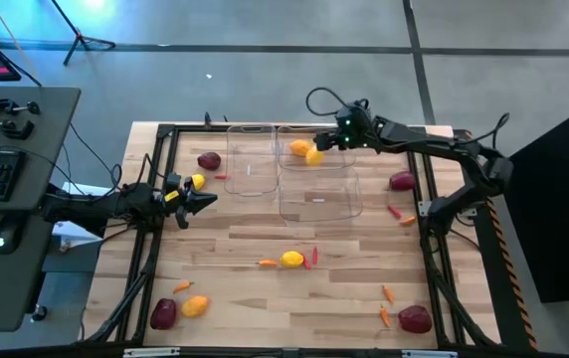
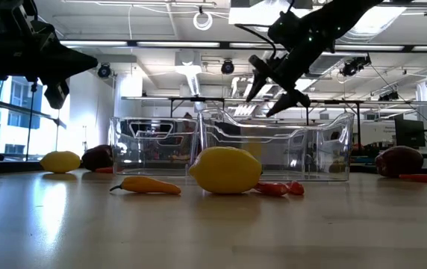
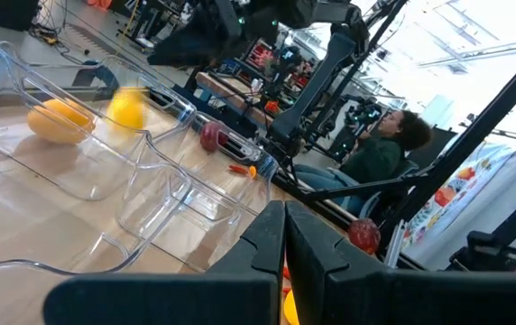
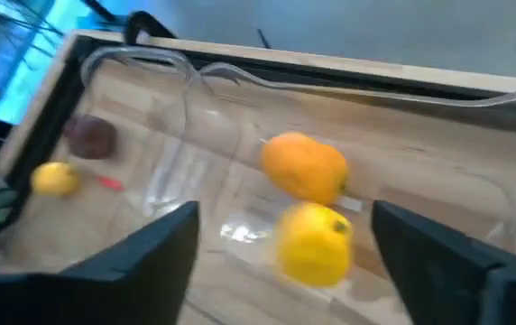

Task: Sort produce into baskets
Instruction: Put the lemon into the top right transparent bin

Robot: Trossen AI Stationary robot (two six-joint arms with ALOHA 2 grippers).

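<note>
At the desk's left edge, the left gripper (image 1: pixel 205 202) is seen clenched on nothing, just beside a yellow fruit (image 1: pixel 197 182). Further right, at the far edge, the right gripper (image 1: pixel 336 139) is held released above the middle basket (image 1: pixel 316 164), where an orange fruit (image 4: pixel 305 166) already lies and a lemon (image 4: pixel 314 242) is dropping in. The step is judged best finished by lifting straight up, clear of the basket's rim, before more scattered produce is approached.
</note>
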